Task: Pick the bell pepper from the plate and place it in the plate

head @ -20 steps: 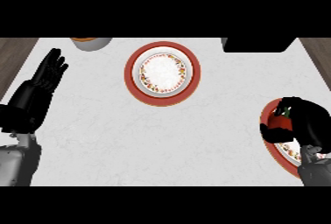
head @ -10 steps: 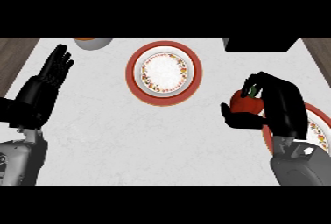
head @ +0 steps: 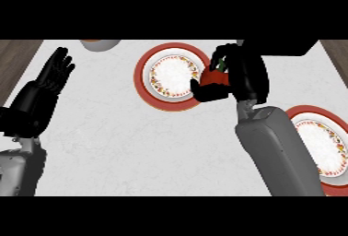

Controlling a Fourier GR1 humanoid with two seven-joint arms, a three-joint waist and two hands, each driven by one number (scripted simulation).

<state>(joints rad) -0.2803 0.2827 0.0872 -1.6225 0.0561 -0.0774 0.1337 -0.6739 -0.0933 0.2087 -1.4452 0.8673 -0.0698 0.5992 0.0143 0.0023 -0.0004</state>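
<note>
- Two plates sit on the white bench: the centre plate at about 12 o'clock in the head view, and the right plate at about 4 o'clock, partly behind the right forearm.
- The right hand is curled around the bell pepper, fingers and thumb wrapped over it, so the pepper is held up at the 3 o'clock edge of the centre plate, overlapping its red rim.
- The left hand rests open at about 9 o'clock, fingers straight and pointing up, holding nothing.
- Handling, as a judgement: a bell pepper is light and hollow, with a smooth waxy skin that can slide in a pinch. Its walls give a little but bruise if squeezed. A wrap around the broad middle of the body, as here, looks the safer hold; the stem is too thin to trust.
- Once released it may roll on its lobes, so setting it down low over the plate's flat middle seems wise.
- Hard to make out: most of the pepper is hidden by the dark fingers, only a red patch and a hint of green show.
- A grey bowl at 11 o'clock and a dark object at 1 o'clock are cut off by the top edge.
</note>
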